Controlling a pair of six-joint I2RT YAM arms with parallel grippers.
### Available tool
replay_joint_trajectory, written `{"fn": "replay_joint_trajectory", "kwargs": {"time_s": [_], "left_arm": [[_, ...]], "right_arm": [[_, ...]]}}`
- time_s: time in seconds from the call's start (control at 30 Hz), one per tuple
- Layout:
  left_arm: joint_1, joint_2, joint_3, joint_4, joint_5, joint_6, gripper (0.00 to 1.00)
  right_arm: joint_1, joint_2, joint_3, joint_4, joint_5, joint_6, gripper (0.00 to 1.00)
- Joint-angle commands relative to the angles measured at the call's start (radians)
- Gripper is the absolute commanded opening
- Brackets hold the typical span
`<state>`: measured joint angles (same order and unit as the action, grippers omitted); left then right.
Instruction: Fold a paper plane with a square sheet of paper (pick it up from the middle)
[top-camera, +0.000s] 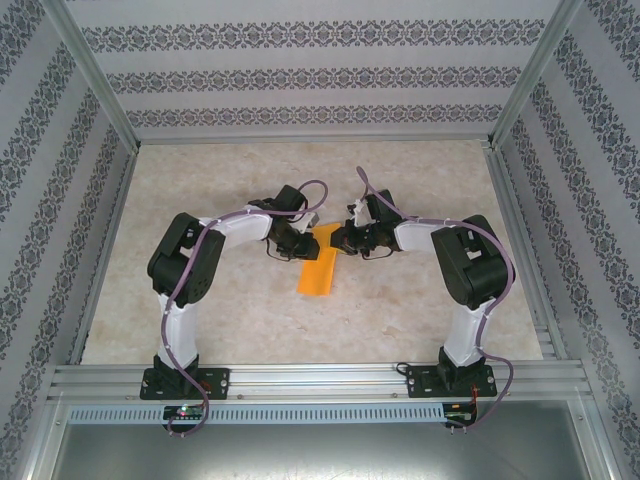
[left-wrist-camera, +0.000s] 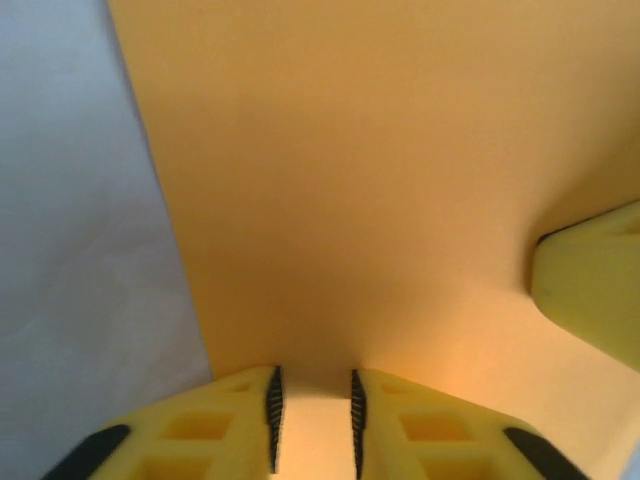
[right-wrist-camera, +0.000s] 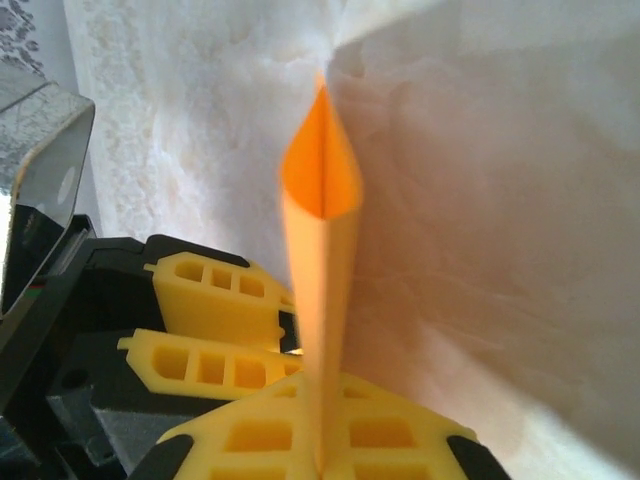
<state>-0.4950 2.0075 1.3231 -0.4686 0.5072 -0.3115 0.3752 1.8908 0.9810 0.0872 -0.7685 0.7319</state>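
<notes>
The square sheet of paper (top-camera: 318, 268) is bright orange and folded lengthwise into a narrow strip, slanting down to the table between the two arms. My right gripper (right-wrist-camera: 325, 420) is shut on the paper's (right-wrist-camera: 322, 250) folded edge, which stands up from the closed fingers. My left gripper (left-wrist-camera: 312, 400) faces the paper's (left-wrist-camera: 350, 180) broad side, with its jaws parted and a paper edge lying loose in the gap. In the top view the left gripper (top-camera: 298, 243) and right gripper (top-camera: 337, 240) meet at the strip's upper end. Both right fingers touch the sheet.
The marbled tabletop (top-camera: 200, 200) spreads on all sides of the paper. Patterned walls and metal posts (top-camera: 95, 80) enclose it. An aluminium rail (top-camera: 320, 378) runs along the near edge and carries both arm bases.
</notes>
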Motion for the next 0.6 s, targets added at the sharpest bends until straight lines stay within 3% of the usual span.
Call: {"fn": "replay_joint_trajectory", "kwargs": {"time_s": [0.0, 0.27, 0.57], "left_arm": [[0.019, -0.087, 0.026, -0.053, -0.03, -0.03, 0.34], [0.063, -0.298, -0.122, 0.051, -0.013, -0.173, 0.48], [0.07, -0.523, -0.388, 0.244, 0.046, -0.356, 0.56]], "right_arm": [[-0.01, -0.055, -0.021, 0.083, -0.05, 0.052, 0.02], [-0.03, -0.092, -0.046, 0.234, -0.127, 0.234, 0.0], [-0.039, -0.093, -0.109, 0.637, -0.18, 0.601, 0.0]]}}
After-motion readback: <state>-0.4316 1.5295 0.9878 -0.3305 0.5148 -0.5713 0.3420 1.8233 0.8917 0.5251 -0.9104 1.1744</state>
